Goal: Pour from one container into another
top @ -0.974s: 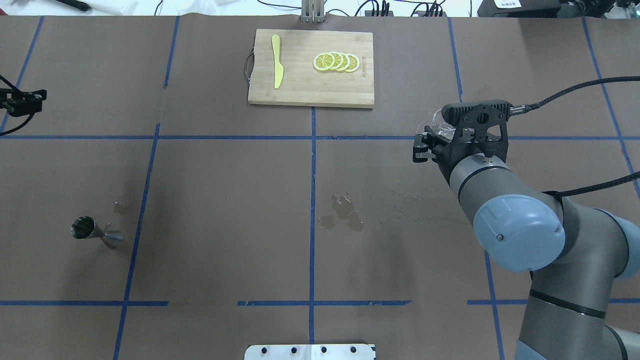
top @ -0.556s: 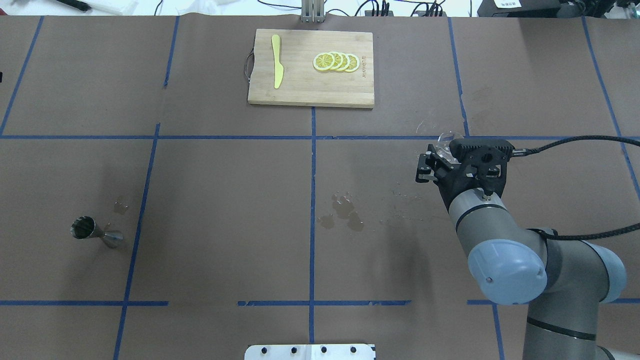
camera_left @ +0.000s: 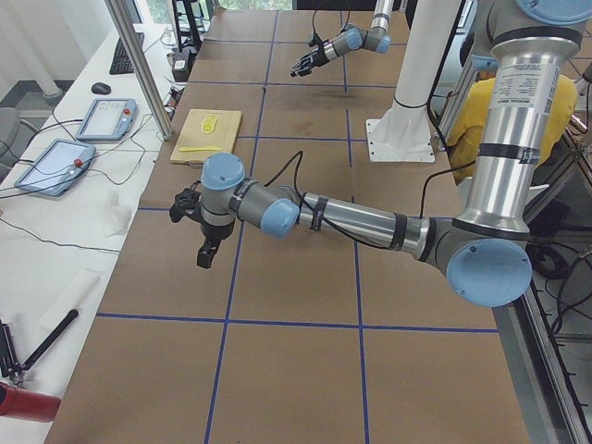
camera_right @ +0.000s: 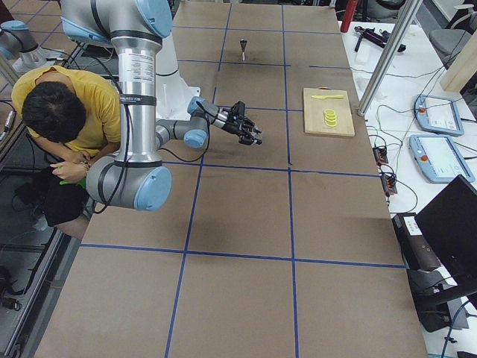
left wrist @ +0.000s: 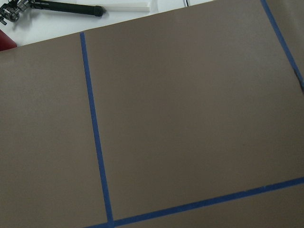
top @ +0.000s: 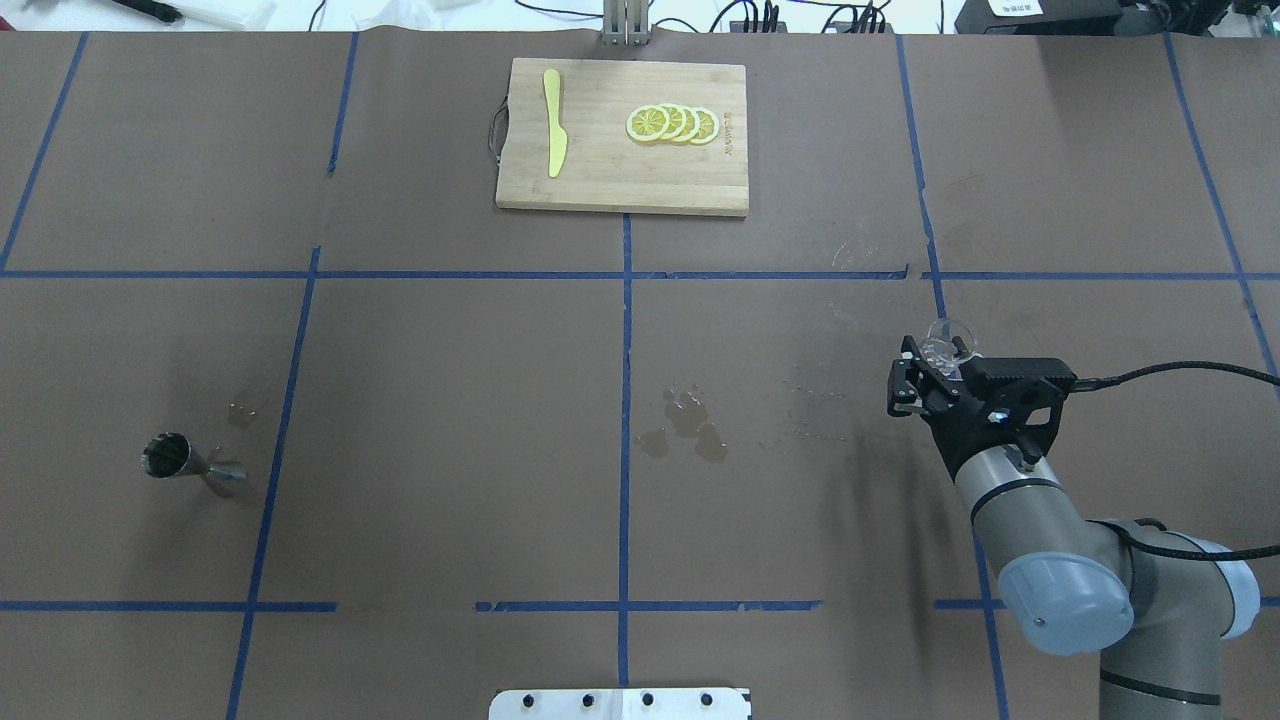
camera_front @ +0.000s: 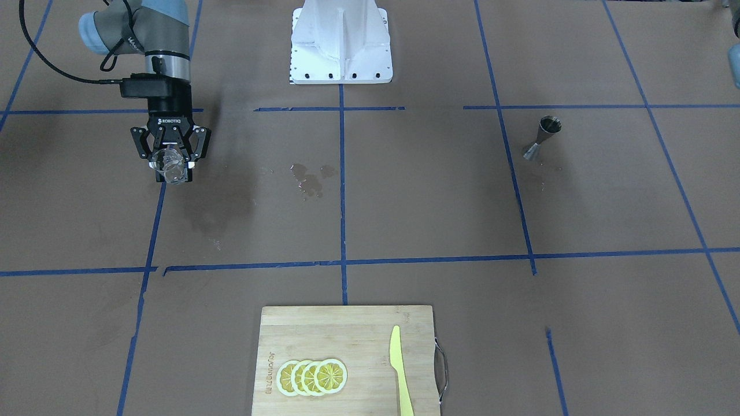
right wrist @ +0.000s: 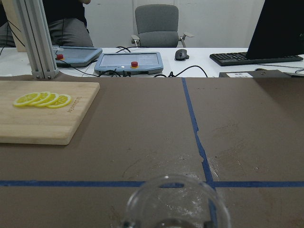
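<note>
The clear glass cup [top: 945, 345] is gripped in my right gripper [top: 925, 375], which is shut on it and holds it above the right half of the table. The front-facing view shows the cup [camera_front: 172, 164] between the fingers of that gripper [camera_front: 170, 162]. Its rim [right wrist: 173, 202] fills the bottom of the right wrist view. The steel jigger [top: 190, 465] stands upright far off on the left half, also seen at the right of the front-facing view [camera_front: 543, 138]. My left gripper [camera_left: 205, 257] shows only in the left side view, hanging over bare table; it is open and empty.
A wooden cutting board [top: 620, 180] with lemon slices [top: 672, 123] and a yellow knife [top: 553, 120] lies at the far middle edge. Wet spots [top: 685, 425] mark the table's centre. A person in a yellow shirt [camera_right: 71, 104] crouches by the robot's base.
My right arm has drawn back towards the robot with the glass cup in its grip. The left gripper has left the overhead view's left edge. The jigger has not moved.
</note>
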Motion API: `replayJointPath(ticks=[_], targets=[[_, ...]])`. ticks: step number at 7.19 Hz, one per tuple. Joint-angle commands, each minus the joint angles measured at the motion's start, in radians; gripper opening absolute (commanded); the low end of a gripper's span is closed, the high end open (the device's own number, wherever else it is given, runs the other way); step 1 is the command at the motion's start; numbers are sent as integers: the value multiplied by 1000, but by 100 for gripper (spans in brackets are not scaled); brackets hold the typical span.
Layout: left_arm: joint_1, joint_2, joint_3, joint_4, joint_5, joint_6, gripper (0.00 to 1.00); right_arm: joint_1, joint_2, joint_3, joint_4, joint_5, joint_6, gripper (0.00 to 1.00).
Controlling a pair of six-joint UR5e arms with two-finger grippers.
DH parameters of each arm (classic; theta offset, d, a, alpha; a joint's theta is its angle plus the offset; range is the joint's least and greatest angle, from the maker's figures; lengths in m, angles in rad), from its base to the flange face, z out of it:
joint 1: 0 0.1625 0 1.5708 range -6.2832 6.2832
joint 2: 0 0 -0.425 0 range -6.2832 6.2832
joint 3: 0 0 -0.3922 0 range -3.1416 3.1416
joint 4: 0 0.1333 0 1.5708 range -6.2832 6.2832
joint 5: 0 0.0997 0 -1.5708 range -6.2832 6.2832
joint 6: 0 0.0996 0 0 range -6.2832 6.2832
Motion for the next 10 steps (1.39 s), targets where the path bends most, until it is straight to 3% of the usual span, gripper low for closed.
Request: replayJointPath(ticks=[1,3,10], targets=[[-21,20,-35,116,-79,28,100,-30,-26,-105,146,-64,-1,0],[-22,58,-99,119,-81,24,100,-31,-24,-120,155,-58,-1,0],[-27,60,-127,119,-81,16,100,-30,-61,-228,267,-50,3,0]])
